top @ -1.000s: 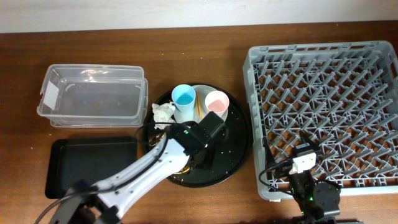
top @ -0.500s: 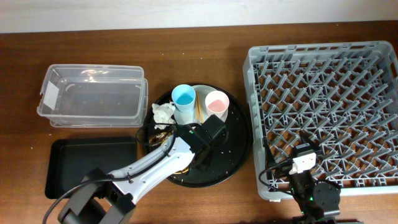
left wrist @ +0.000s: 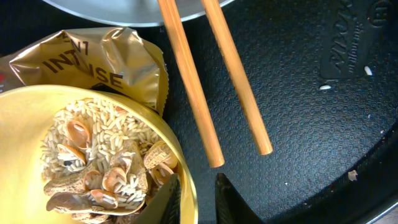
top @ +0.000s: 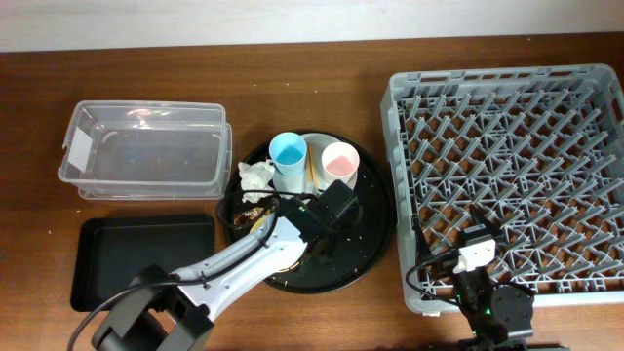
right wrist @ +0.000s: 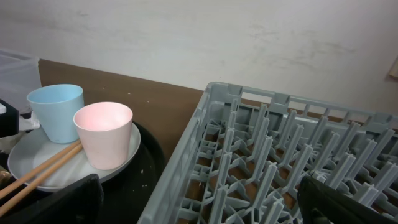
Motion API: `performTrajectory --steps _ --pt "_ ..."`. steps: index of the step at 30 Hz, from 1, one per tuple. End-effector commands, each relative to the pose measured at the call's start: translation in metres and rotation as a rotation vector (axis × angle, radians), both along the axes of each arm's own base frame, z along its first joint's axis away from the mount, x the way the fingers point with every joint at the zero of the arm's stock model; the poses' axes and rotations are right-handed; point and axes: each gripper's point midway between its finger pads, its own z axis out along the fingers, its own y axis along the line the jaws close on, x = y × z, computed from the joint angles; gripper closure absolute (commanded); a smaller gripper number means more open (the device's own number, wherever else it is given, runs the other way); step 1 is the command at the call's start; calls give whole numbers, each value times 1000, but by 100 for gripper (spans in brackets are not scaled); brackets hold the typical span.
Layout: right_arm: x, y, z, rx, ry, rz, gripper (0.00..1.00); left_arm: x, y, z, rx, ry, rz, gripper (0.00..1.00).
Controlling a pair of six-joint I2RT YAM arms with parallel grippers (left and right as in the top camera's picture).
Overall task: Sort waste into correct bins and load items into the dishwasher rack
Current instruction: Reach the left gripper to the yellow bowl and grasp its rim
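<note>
In the left wrist view, the yellow bowl (left wrist: 25, 124) holds tan food scraps with rice (left wrist: 106, 162). My left gripper (left wrist: 198, 193) straddles its right rim, one finger inside and one just outside, with a thin gap still showing. A gold-brown wrapper (left wrist: 81, 56) lies behind the bowl. Two wooden chopsticks (left wrist: 193, 93) slope off the white plate (left wrist: 124, 9). The overhead view shows the blue cup (top: 288, 156) and pink cup (top: 339, 161) on the plate, and the napkin (top: 255, 175) to their left. My right gripper (right wrist: 199, 202) hangs open over the rack's (right wrist: 261, 149) near corner.
The dishes, wrapper and napkin sit on a large round black tray (top: 366, 224). The clear tub (top: 146, 151) stands at the back left, with the shallow black rectangular tray (top: 141, 258) in front of it. The grey rack (top: 507, 166) fills the right side.
My left gripper's jaws have narrowed around the yellow bowl's rim, and the arm has shifted slightly. The right arm has not moved.
</note>
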Motion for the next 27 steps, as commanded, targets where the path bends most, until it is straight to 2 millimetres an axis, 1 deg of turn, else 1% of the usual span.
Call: performTrajectory --steps 1,6,10,12,15,16,17,18,27 --pt "0 0 -3 0 5 -4 2 -1 4 -5 27 -7 2 81" --pt "0 0 -3 0 5 -4 2 -2 5 -19 56 18 1 81" --pt "0 0 -3 0 4 -4 2 1 8 -18 74 -1 4 82" --pt "0 0 -3 0 4 -4 2 1 9 -18 78 0 5 88" --pt "0 0 -3 0 4 -4 2 1 9 -18 79 0 5 89" --pt "0 0 -3 0 4 -4 2 1 9 -18 79 0 5 91" --pt "0 0 -3 0 5 -4 2 1 9 -18 79 -1 5 94" --pt "0 0 -3 0 5 -4 2 1 9 -18 79 0 5 95" --pt "0 0 -3 0 5 -4 2 -4 13 -18 97 17 2 94"
